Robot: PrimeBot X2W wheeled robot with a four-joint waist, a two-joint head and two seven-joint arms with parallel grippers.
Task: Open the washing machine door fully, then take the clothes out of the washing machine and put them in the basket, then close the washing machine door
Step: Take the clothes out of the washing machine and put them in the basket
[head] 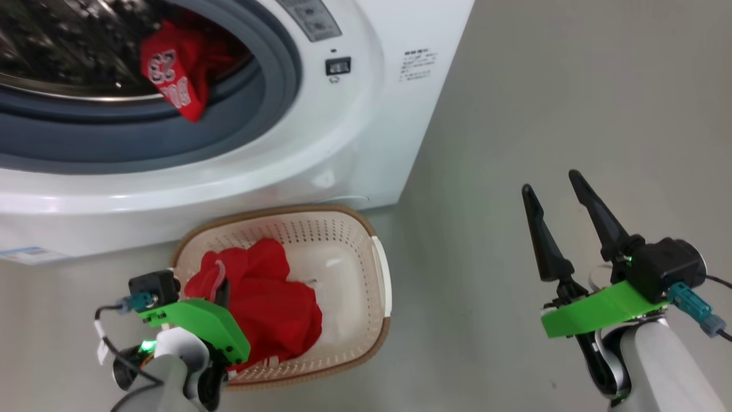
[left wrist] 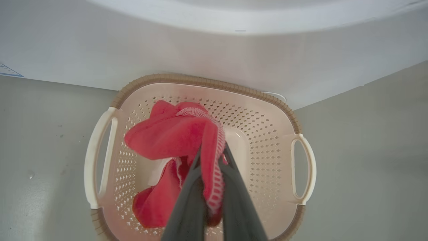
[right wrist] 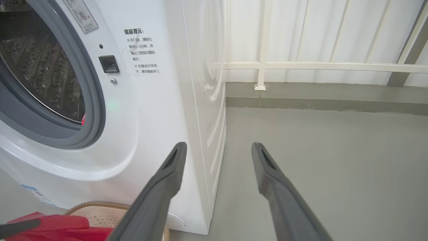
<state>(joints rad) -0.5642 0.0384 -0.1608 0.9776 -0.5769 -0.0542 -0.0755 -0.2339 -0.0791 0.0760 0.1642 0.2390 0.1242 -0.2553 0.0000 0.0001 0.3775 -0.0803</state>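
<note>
- While its two fingers are pressed together on a white-trimmed fold, the left gripper (left wrist: 212,151) pinches the red garment (left wrist: 167,134) directly above the basket (left wrist: 234,87); most of the cloth lies inside.
- Coming move, as judged: release. The garment hangs straight below the fingertips and within the rim, so letting go should suffice.
- Basket: long axis handle to handle, across the left wrist view; it stands on the floor (head: 514,114) just beside the foot of the washing machine (head: 354,143).
- Numbered jersey (head: 174,74): hangs over the drum lip onto the grey gasket (head: 274,68), up and ahead of the left gripper, which belongs to the nearer arm.
- Right gripper (head: 550,181): fingers spread wide, empty, well apart to the right over bare floor.
- Writing: "23" in white on the jersey, inverted, with further lettering partly folded; a Chinese notice (right wrist: 142,50) headed 温馨提示 on the machine front; a blue label (head: 28,253) at its lower corner, illegible.
</note>
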